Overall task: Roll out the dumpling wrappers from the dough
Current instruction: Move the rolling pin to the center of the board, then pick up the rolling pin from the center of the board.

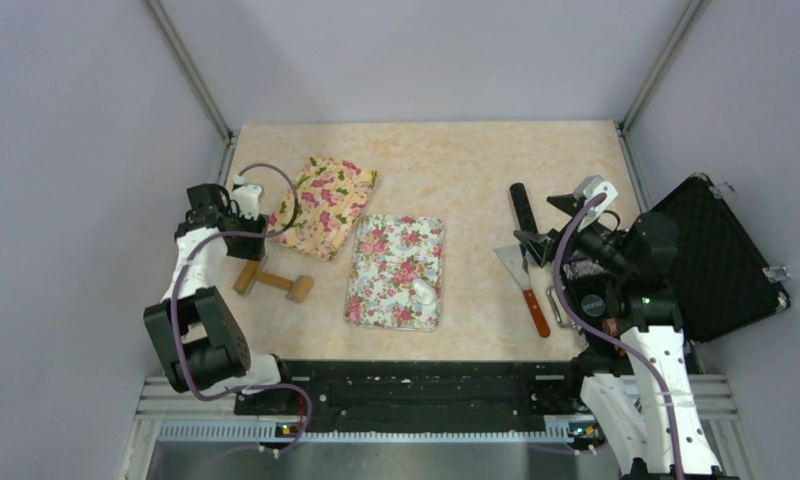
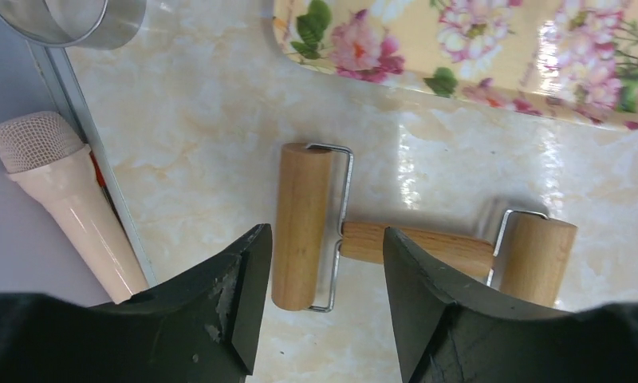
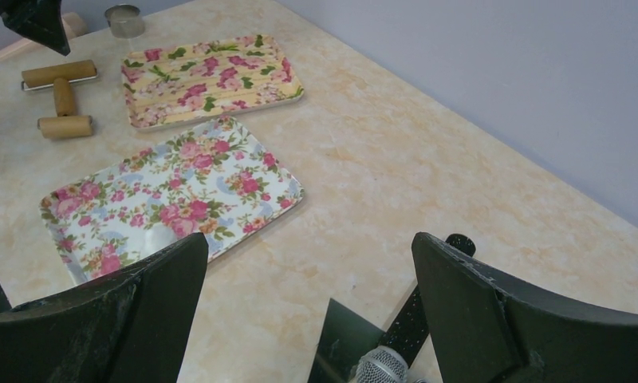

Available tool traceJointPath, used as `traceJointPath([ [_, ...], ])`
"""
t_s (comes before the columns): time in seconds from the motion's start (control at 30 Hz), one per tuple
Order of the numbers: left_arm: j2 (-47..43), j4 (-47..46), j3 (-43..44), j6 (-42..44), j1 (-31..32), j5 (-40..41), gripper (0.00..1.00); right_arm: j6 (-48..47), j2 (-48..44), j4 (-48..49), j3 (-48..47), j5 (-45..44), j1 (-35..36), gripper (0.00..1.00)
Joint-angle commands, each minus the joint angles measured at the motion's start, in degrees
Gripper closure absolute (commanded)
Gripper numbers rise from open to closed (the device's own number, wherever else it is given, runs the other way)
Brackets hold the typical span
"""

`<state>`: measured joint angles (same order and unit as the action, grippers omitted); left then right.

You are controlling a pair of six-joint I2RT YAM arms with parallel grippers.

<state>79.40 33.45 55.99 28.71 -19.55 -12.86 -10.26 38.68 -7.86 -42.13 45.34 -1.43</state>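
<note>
Hovering over the roller (image 2: 411, 246), your left gripper (image 2: 324, 299) is spread, empty, straddling the barrel (image 2: 301, 223) crosswise; the dough (image 1: 424, 292) lies on the white floral tray (image 1: 381, 270) to its right, nearer your right gripper (image 3: 309, 239), also spread wide.

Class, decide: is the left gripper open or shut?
Open: the left gripper has its fingers apart, above the wooden roller lying ungripped on the table.

You look down on a beige marble-patterned table (image 1: 456, 165) boxed in by plain pale lilac walls (image 1: 416, 50) on three sides, silver metal posts (image 1: 188, 70) running up the far corners; soft light glints off its glossy top
</note>
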Motion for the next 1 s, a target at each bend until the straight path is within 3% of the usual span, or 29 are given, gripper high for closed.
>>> traceJointPath([
  [0.0,5.64,-0.85,3.32,1.99,-2.72,0.24,0.4,0.13,-0.07,1.99,-0.15,1.02,-0.49,0.02],
  [0.17,10.36,-0.52,4.87,3.97,-6.58,-2.39,0.14,0.15,0.45,2.19,-0.06,0.84,-0.44,0.02],
  [0.27,12.75,0.24,5.92,5.0,-7.99,-3.58,0.11,0.21,0.87,2.23,-0.06,0.59,-0.42,0.02],
  [0.7,21.91,0.13,6.32,7.2,-8.38,-1.7,0.16,0.54,1.91,2.49,-0.07,-0.54,-0.44,0.02],
  [0.9,26.8,-0.51,6.81,6.53,-8.39,-0.74,0.34,0.92,2.35,2.87,0.03,-0.56,-0.5,0.02],
  [0.97,28.2,-0.7,6.94,6.09,-8.4,-0.08,0.36,1.03,2.39,3.02,0.07,-0.55,-0.5,0.02],
])
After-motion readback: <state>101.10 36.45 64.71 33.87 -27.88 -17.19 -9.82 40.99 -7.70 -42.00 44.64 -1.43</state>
